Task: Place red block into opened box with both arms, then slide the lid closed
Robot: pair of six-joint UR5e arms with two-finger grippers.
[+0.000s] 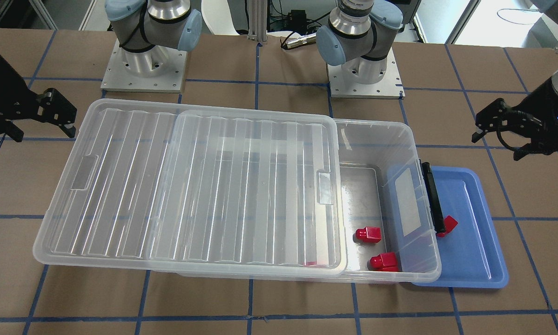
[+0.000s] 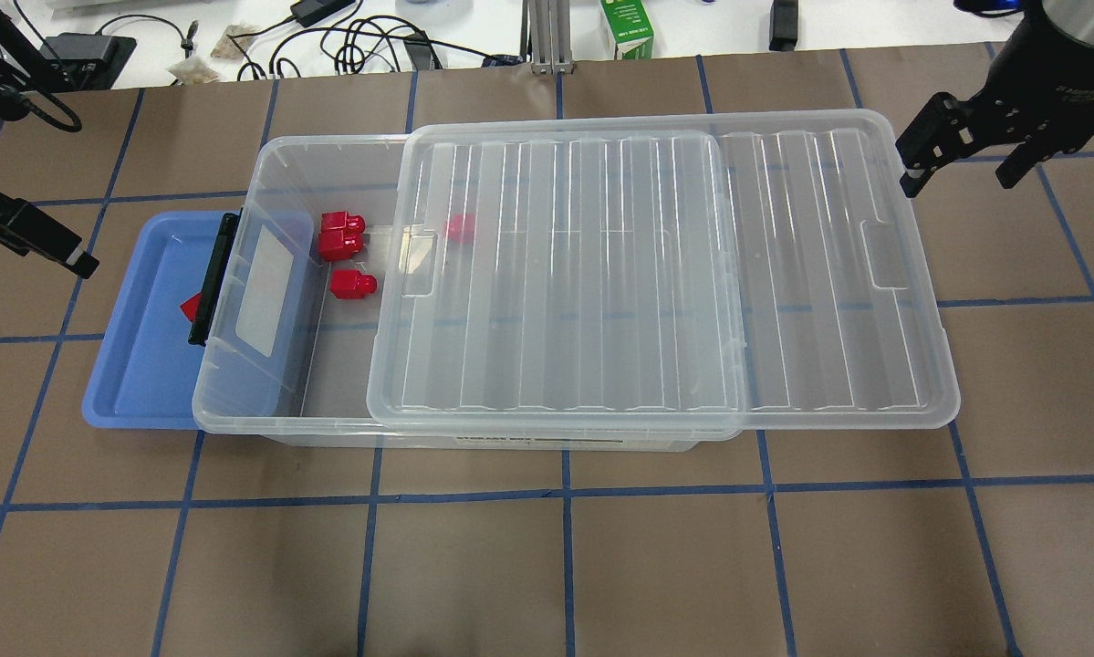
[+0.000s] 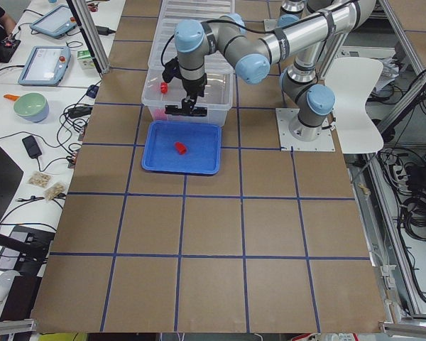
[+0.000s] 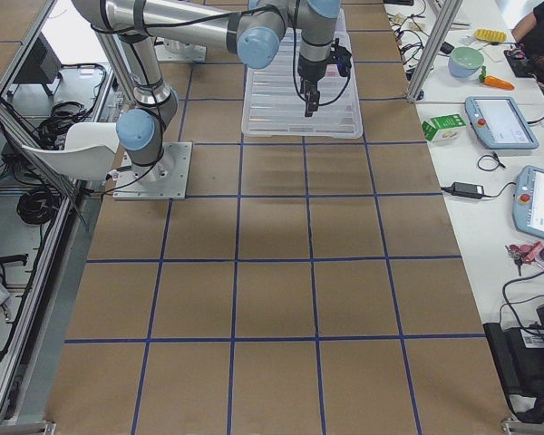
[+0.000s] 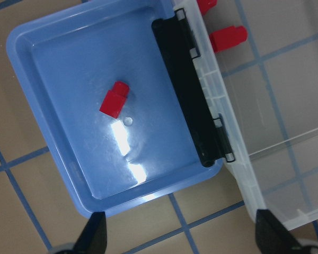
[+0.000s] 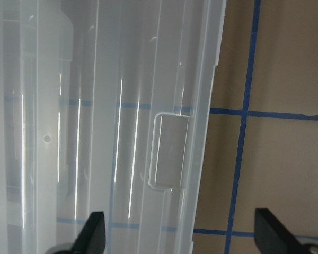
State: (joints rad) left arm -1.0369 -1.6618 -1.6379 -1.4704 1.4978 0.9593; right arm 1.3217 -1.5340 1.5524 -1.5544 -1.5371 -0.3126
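One red block (image 5: 114, 99) lies in the blue tray (image 5: 69, 132), close to the black latch (image 5: 188, 90) of the clear box (image 1: 400, 135). My left gripper (image 5: 183, 235) hovers open and empty above the tray. Other red blocks (image 1: 368, 234) (image 1: 385, 261) rest on the floor of the box's uncovered end, and one more shows dimly under the lid (image 1: 190, 186). The lid is slid partway off, overhanging the box's far short end. My right gripper (image 2: 964, 169) hangs open above that overhanging end, over the recessed tab (image 6: 169, 151).
The tray (image 1: 469, 242) is tucked under the box's latch end. The two arm bases (image 1: 144, 70) (image 1: 365, 74) stand behind the box. A green carton (image 2: 626, 27) and cables lie beyond the table's edge opposite the arm bases.
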